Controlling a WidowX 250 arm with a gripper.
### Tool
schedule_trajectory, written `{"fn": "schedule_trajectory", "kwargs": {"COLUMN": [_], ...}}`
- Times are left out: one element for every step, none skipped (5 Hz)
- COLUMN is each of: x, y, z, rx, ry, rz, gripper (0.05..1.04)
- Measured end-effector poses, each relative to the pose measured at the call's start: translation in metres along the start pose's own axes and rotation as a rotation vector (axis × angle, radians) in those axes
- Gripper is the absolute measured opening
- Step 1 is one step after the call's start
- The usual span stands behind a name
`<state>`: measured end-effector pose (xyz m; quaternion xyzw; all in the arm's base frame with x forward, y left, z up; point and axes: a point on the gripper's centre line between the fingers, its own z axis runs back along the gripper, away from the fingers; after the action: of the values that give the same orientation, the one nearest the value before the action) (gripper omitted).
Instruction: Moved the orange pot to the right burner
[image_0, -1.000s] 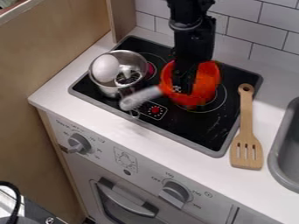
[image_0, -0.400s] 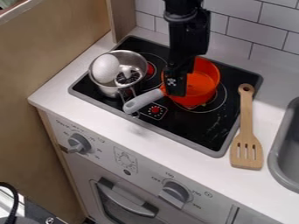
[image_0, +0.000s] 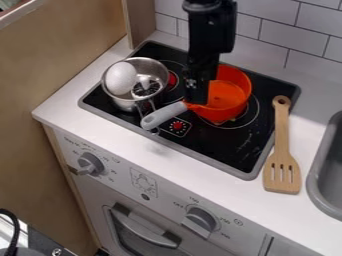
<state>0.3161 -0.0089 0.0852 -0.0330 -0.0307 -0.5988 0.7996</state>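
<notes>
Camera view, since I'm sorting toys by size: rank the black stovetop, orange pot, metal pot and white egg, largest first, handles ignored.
1. Black stovetop
2. Orange pot and metal pot: too alike to rank, the orange one being partly hidden
3. White egg

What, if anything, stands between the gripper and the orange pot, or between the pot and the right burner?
Nothing visible: the gripper hangs at the side of the orange pot where the grey handle joins, and the pot sits over the right burner.
</notes>
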Motion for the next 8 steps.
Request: {"fn": "schedule_trajectory", "kwargs": {"x": [-0.003, -0.011, -0.022, -0.033, -0.049, -0.063, -0.077, -0.086], "y": [-0.003, -0.008, -0.011, -0.013, -0.01, -0.001, 0.006, 0.011], "z": [0.02, 0.026, 0.039, 0.041, 0.043, 0.045, 0.04, 0.04], "rx": [-0.012, -0.035, -0.03, -0.046, -0.036, -0.005, -0.005, -0.005], "ry": [-0.032, -0.016, -0.02, -0.023, -0.026, -0.03, -0.032, -0.033], "rz": [0.008, 0.005, -0.017, -0.029, -0.054, -0.079, -0.093, -0.108], "gripper": [1.0, 1.0, 1.0, 1.0, 1.0, 1.0, 1.0, 1.0]}}
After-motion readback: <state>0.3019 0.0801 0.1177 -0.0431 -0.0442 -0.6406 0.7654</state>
